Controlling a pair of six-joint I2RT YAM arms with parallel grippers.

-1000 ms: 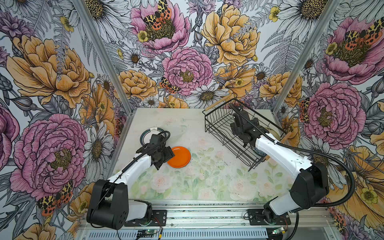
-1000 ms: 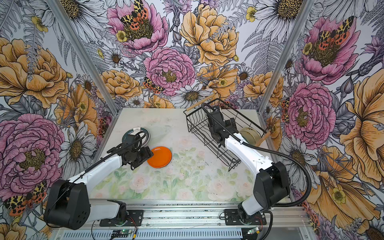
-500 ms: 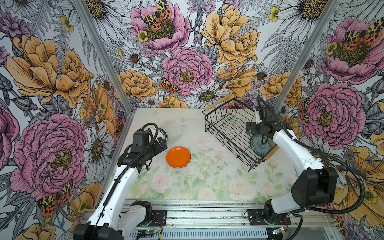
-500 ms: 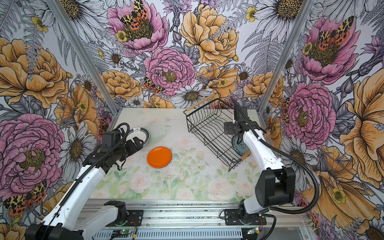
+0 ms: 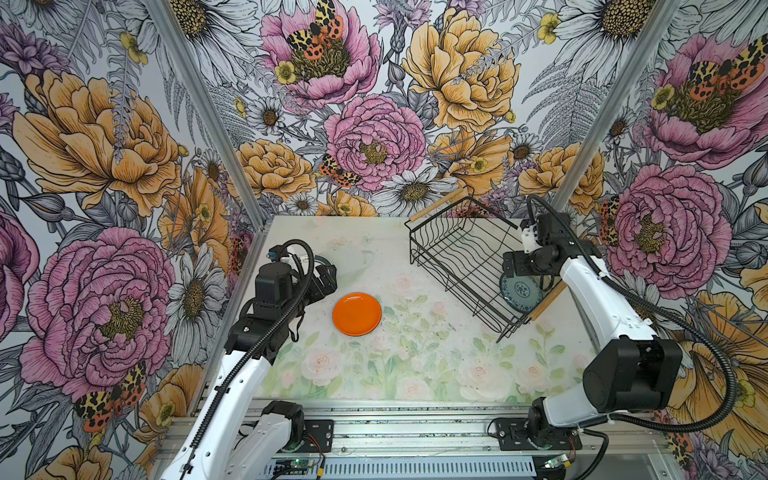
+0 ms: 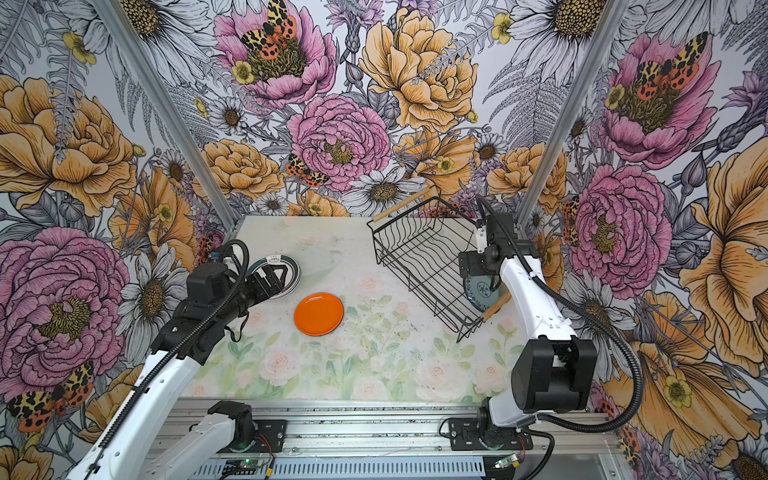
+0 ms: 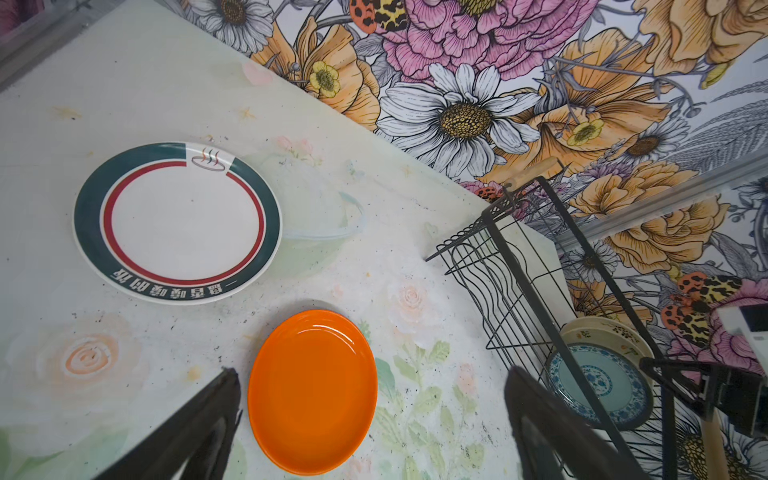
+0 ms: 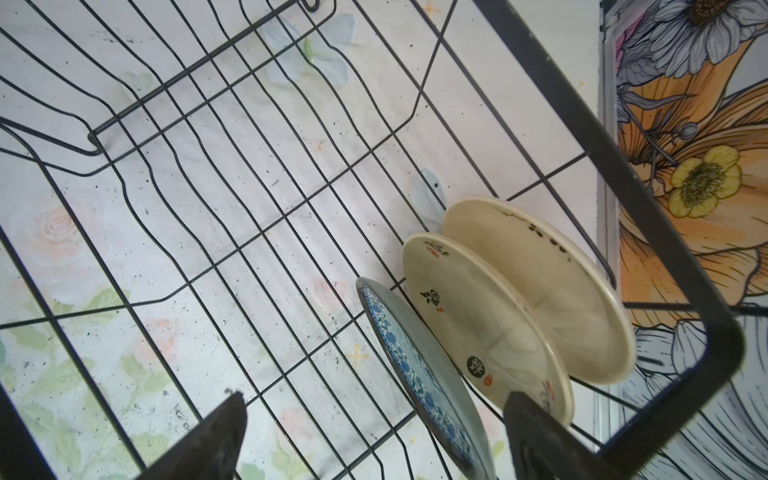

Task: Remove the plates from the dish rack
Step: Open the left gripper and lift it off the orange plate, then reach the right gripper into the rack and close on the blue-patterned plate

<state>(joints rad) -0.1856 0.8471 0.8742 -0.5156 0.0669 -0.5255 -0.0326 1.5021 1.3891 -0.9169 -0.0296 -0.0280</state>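
Biggest worry is right up front. The left pincer [image 7: 372, 376] hangs spread wide and empty high up, to the left of the orange plate [image 5: 356, 313]. If that arm dips or swings low, it could shove the plate across the worktop [image 5: 415, 374], maybe into the green-rimmed white plate [image 7: 178, 220] lying just behind it.

Further back on the right, the right pincer [image 8: 374, 395] is spread wide too and holds nothing. It's poised at the dish rack [image 8: 623, 172], right by the teal patterned plate [image 8: 419, 374]. The three plates in there stand on edge, packed close at the end beside the right arm. A finger could jam against the neighbouring cream plate [image 8: 478, 316], or snag a wire and drag the whole rack.

Looks-wise, the glossy orange plate and the white one lie flat, already out. The teal one has a blue floral pattern. Both cream plates, including the rear cream plate [image 8: 552, 291], have small markings.
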